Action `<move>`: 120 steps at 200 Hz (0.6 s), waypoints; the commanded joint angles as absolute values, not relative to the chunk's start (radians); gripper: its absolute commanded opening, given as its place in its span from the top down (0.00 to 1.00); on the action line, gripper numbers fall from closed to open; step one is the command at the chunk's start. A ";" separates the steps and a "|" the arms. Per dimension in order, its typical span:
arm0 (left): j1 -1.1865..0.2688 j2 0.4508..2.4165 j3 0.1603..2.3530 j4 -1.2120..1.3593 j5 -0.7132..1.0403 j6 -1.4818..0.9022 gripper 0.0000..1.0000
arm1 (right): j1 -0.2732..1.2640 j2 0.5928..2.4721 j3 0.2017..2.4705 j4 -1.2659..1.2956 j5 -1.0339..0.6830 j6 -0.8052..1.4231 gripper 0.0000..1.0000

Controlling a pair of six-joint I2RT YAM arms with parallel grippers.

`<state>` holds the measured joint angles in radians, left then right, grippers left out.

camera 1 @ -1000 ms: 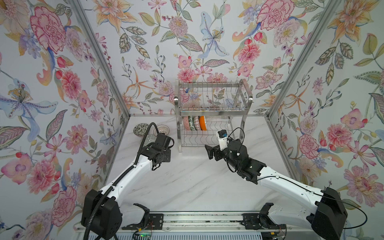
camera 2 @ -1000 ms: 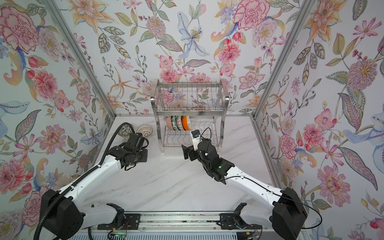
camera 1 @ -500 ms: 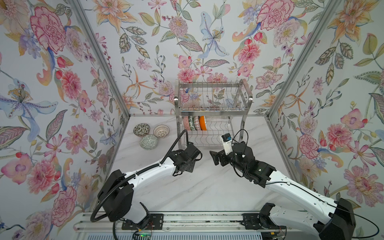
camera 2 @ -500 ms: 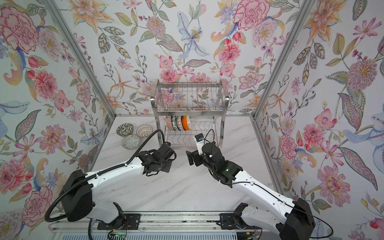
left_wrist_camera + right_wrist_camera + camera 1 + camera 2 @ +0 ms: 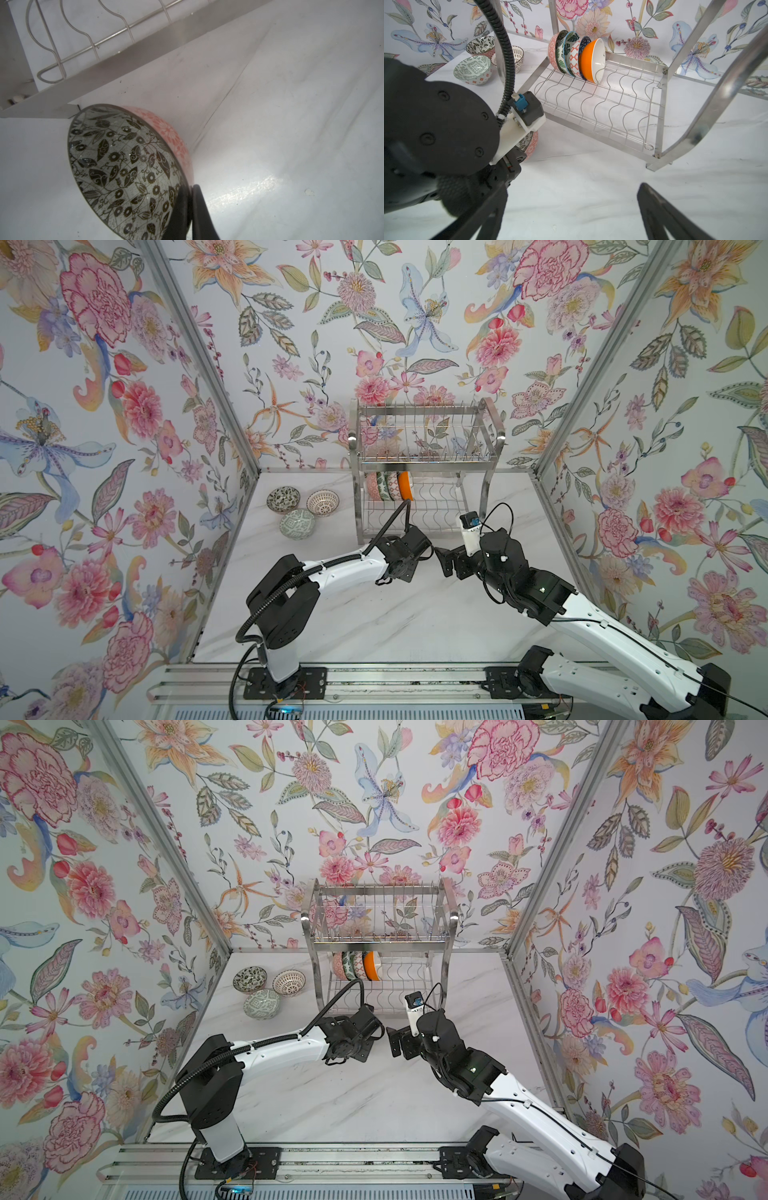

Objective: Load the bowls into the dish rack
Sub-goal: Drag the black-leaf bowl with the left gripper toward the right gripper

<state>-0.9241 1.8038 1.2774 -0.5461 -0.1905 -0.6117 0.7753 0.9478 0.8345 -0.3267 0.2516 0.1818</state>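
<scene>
Left gripper (image 5: 190, 192): its two black fingers are pressing together on the rim of the held bowl (image 5: 124, 166), one inside and one outside.
Held bowl: it is showing black leaves and small flowers on a pale inside and a coral floral outside. It is hanging tipped on its side, just in front of the lower front rail of the dish rack (image 5: 93, 47). Whether it is touching the table (image 5: 291, 124) cannot be told. In the right wrist view only a sliver (image 5: 532, 143) is peeking out under the left arm's camera mount.
Right gripper (image 5: 572, 187): its jaws are standing spread wide with nothing between them, hovering above the marble top in front of the rack, close to the left wrist in both top views (image 5: 442, 562).
Dish rack (image 5: 424, 448): it is standing against the back wall, and its upper tier is carrying no bowls.
Racked bowls (image 5: 577, 56): about four are standing on edge at the left end of the lower tier, an orange bowl (image 5: 591, 60) being the rightmost.
Loose bowls: three are sitting upright on the table left of the rack, a black-and-white leaf bowl (image 5: 283, 498), a brown lattice bowl (image 5: 323, 502) and a pale green bowl (image 5: 297, 524).
</scene>
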 commanded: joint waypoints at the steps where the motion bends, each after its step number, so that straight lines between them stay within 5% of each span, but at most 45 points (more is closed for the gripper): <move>1: -0.933 1.833 1.319 -0.535 -0.208 -0.585 1.00 | 0.755 0.943 0.840 -0.388 0.275 0.210 0.01; 120: -0.949 1.902 1.366 -0.517 -0.119 -0.582 0.81 | 0.654 0.905 0.802 -0.379 0.220 0.264 0.01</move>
<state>-0.9279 1.8797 1.3334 -0.5175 -0.1410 -0.5900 0.6582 0.9215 0.8227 -0.3721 0.2394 0.2443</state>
